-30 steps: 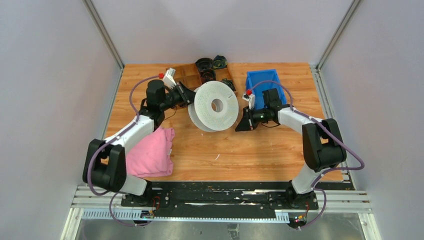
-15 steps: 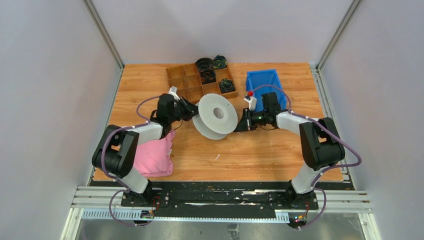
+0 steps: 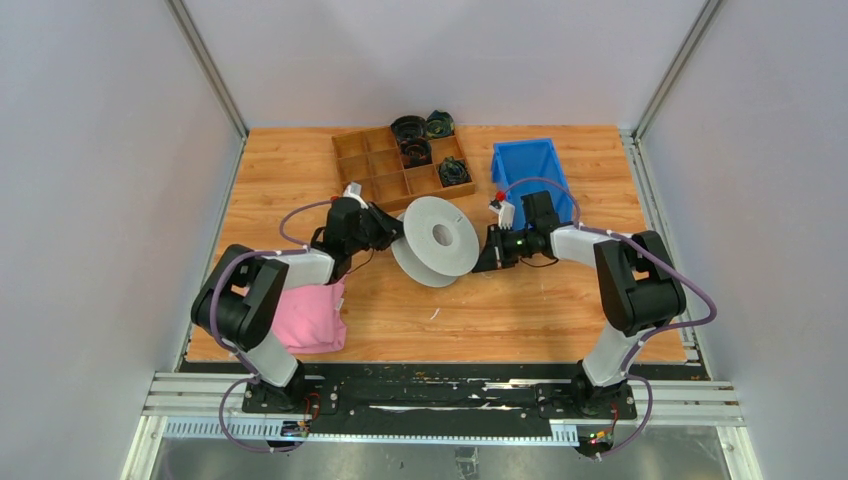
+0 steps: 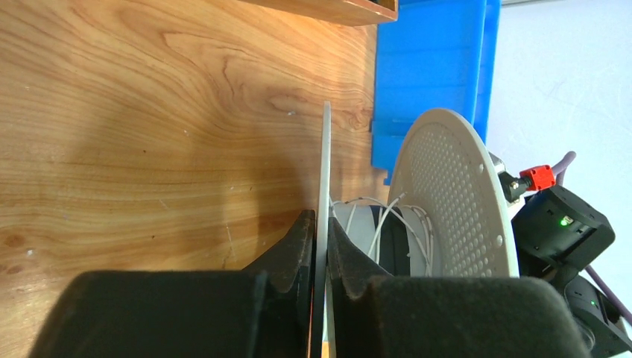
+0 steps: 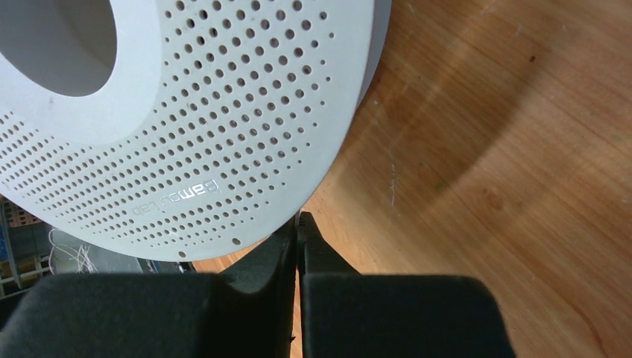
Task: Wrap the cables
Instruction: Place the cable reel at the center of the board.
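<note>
The spool (image 3: 437,238) is tilted, low at the bench (image 3: 520,310); I can't tell whether it touches. The left hand (image 4: 322,231) pinches one flange. The right hand (image 5: 298,231) is closed tight at the other flange's rim, gripping nothing I can make out. The cables (image 4: 381,221) lie in slack loops round the hub. If that pinch slips, I reckon the spool tips or rolls and the loops spill.

Cables (image 4: 381,218) mostly hidden between flanges of the spool (image 4: 454,201), itself cut off in both wrist views
</note>
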Controlling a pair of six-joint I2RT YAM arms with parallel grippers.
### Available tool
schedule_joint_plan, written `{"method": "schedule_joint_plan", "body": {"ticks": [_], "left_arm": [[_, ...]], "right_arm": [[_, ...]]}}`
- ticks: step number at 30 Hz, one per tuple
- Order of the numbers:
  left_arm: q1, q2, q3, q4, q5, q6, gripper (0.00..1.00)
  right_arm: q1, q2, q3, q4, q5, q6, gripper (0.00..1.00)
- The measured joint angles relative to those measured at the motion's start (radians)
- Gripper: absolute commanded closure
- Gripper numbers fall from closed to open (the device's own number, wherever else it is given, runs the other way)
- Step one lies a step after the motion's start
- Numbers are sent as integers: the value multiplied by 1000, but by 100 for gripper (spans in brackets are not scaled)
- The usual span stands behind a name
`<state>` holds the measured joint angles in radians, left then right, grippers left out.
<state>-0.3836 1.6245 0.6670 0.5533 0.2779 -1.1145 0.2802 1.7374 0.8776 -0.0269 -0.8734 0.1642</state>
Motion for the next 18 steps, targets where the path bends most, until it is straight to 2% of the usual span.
{"method": "schedule_joint_plan", "body": {"ticks": [18], "left_arm": [[-44,26,-31,21,-21,34,56]], "right_arm": [[-7,0,1,-46,29,-59,99]]}}
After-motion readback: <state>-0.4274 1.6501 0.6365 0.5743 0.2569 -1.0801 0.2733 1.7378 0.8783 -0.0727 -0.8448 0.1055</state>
